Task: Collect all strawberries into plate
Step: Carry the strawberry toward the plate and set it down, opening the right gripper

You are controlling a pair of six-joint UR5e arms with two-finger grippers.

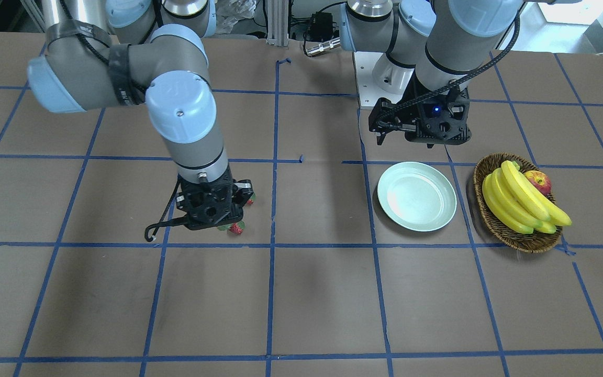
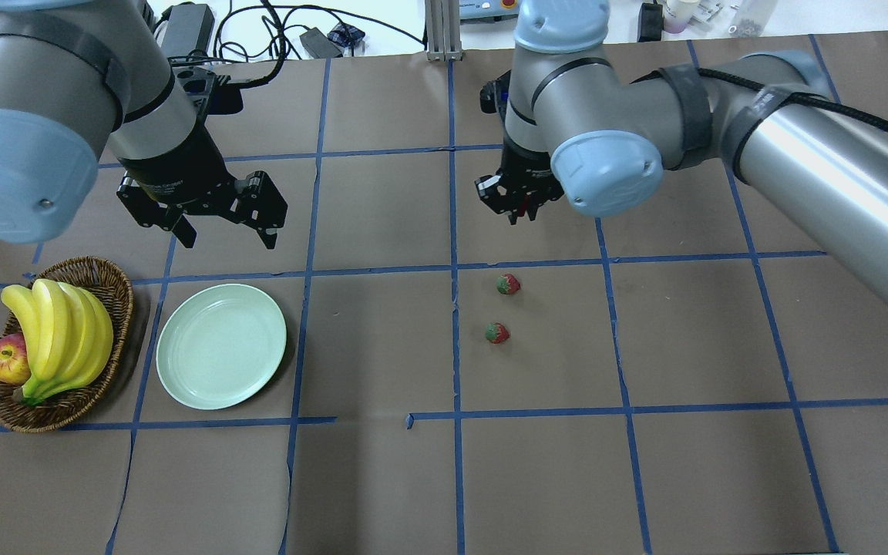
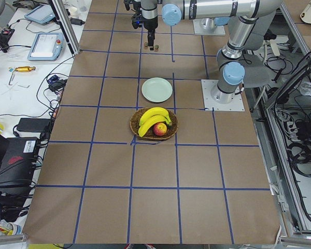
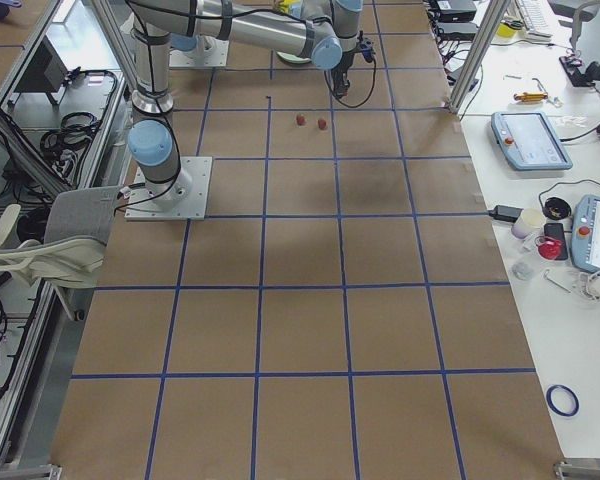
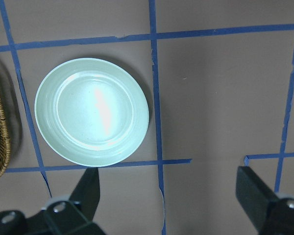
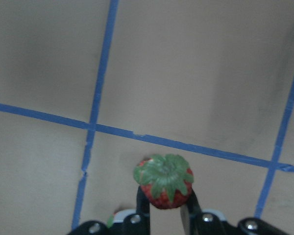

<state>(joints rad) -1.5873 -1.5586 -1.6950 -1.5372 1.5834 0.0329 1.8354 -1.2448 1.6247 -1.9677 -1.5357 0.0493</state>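
My right gripper (image 6: 165, 205) is shut on a strawberry (image 6: 163, 181), red with a green top, and holds it above the brown table. In the overhead view this gripper (image 2: 521, 204) hangs just beyond two more strawberries, one (image 2: 508, 284) nearer to it and one (image 2: 497, 333) farther off, both lying on the table right of centre. The pale mint-green plate (image 2: 220, 345) lies empty at the left; it also shows in the left wrist view (image 5: 91, 111). My left gripper (image 2: 224, 231) is open and empty, hovering above the table just past the plate's far side.
A brown wicker basket (image 2: 116, 285) with bananas (image 2: 58, 327) and a red-yellow apple (image 2: 7, 360) stands left of the plate, close to it. Blue tape lines grid the table. Cables and boxes lie beyond the far edge.
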